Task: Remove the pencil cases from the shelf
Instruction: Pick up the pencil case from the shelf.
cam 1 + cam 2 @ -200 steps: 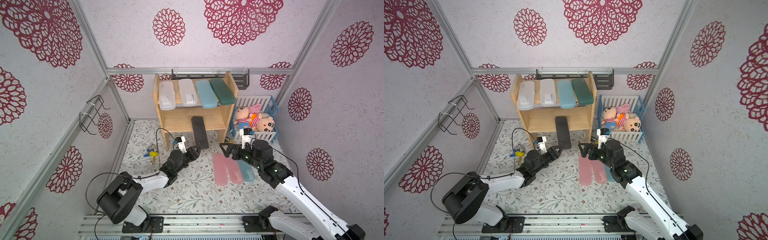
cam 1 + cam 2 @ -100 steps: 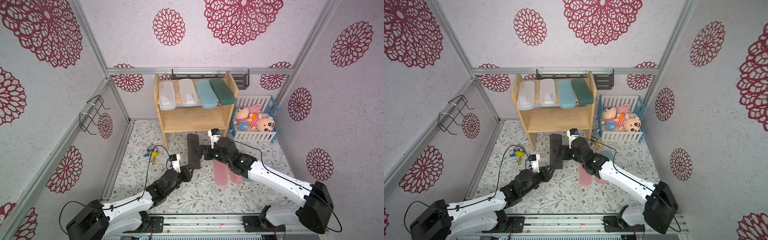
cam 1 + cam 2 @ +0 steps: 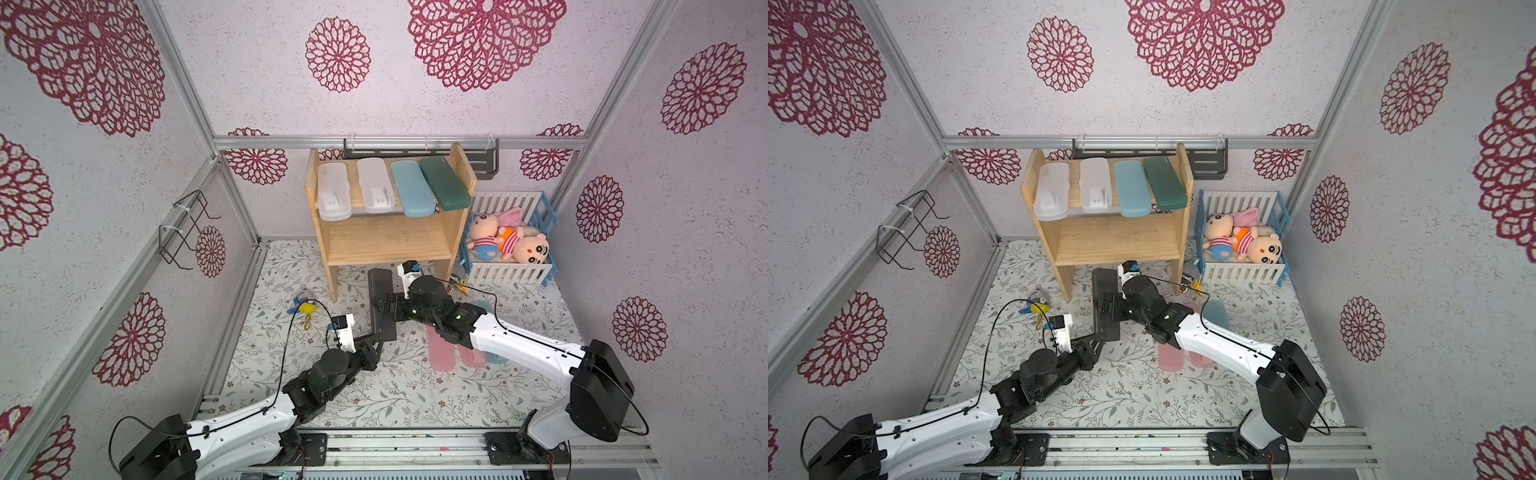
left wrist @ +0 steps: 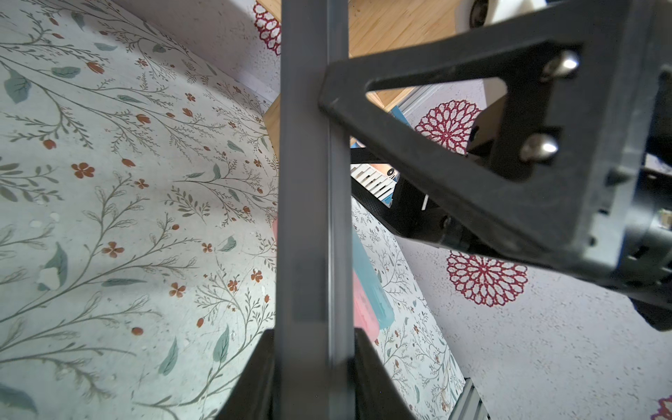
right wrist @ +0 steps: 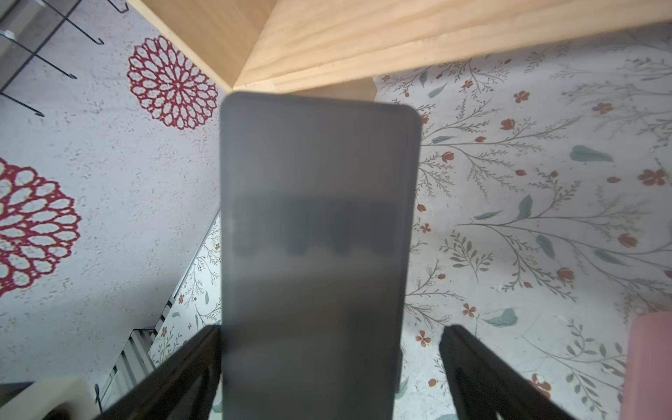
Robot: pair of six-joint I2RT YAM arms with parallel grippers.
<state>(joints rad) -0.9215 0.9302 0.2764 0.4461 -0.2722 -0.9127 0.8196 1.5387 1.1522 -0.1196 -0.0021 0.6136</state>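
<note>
Black pencil case (image 3: 381, 305): off the shelf (image 3: 390, 245), over the floral mat (image 3: 395, 395) just in front of the lower tier, its far end pointing at the shelf.
Left gripper (image 3: 380, 338): pinching the near end of the black pencil case across its thin side (the left wrist view shows the case edge-on between the fingers).
Right gripper (image 5: 329, 338): jaws spread, straddling the case's width about halfway along. In the right wrist view one finger touches a long edge and the other stands apart, with mat showing in the gap.
Top tier: two frosted white cases (image 3: 333, 197) (image 3: 375, 189), a light blue case (image 3: 411, 193) and a dark green case (image 3: 444, 187) lie side by side.
Lower tier: bare wood.
Mat, under the right arm: two pink cases (image 3: 439, 349) (image 3: 469, 353) and a second light blue case (image 3: 484, 307), partly hidden.
Beside the shelf: slatted crate (image 3: 509, 270) with plush toys.
</note>
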